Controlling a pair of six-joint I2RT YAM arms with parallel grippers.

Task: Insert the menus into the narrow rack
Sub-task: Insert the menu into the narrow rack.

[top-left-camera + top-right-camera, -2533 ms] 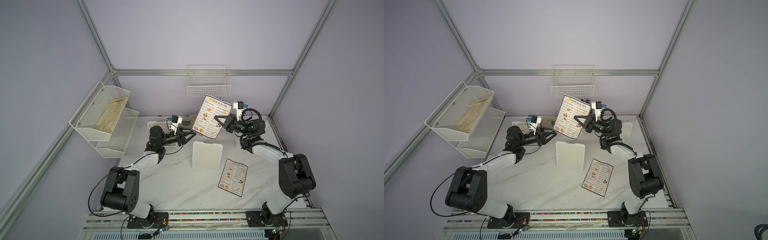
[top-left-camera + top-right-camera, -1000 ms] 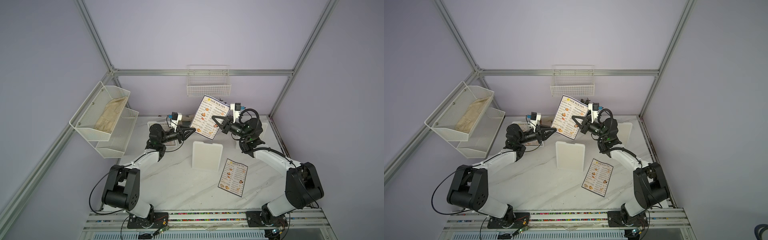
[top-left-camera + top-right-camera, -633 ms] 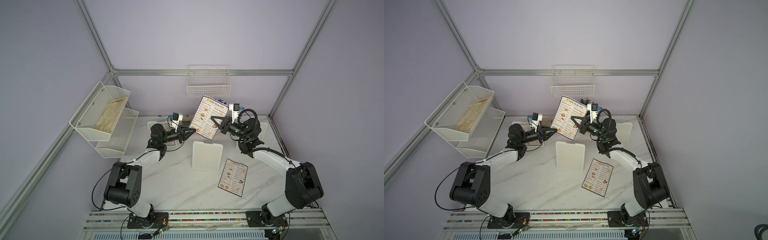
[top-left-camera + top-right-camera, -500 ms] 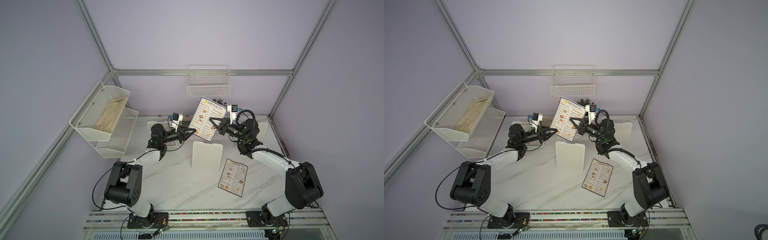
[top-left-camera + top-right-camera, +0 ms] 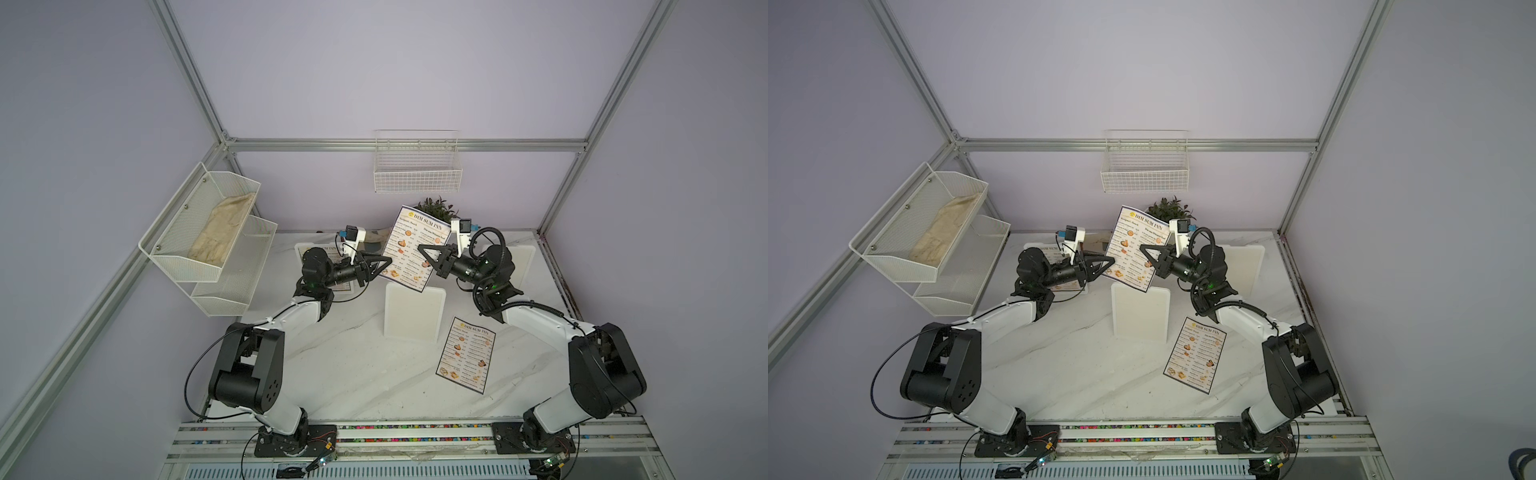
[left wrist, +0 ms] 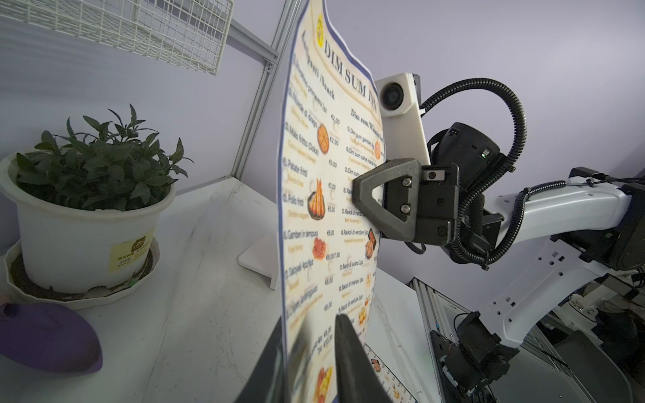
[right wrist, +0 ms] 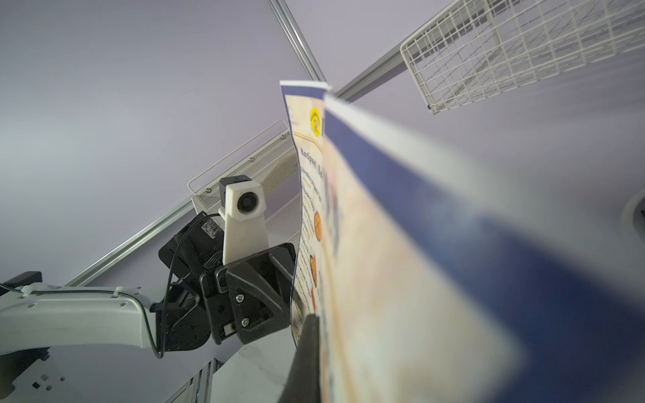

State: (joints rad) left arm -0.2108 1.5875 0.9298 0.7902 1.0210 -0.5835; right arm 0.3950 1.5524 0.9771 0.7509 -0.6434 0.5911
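Note:
My right gripper (image 5: pixel 424 255) (image 7: pixel 319 321) is shut on one of the menus (image 5: pixel 415 249) (image 5: pixel 1136 249) and holds it upright in the air below the narrow rack (image 5: pixel 417 174) (image 5: pixel 1145 174), a white wire basket on the back wall. My left gripper (image 5: pixel 384 264) (image 6: pixel 309 319) stands slightly open, one finger on each side of that menu's lower left edge. A second menu (image 5: pixel 467 355) lies flat on the table at the front right. A third menu (image 5: pixel 327 248) shows at the back left, mostly hidden by my left arm.
A white upright board (image 5: pixel 413 311) stands mid-table just under the held menu, and another board (image 5: pixel 523 266) stands at the back right. A potted plant (image 6: pixel 90 195) and a purple object (image 6: pixel 45 338) sit by the back wall. A two-tier mesh shelf (image 5: pixel 208 237) hangs on the left wall.
My right arm has carried the menu leftward, bringing its edge between my left gripper's fingers. The left gripper has barely moved.

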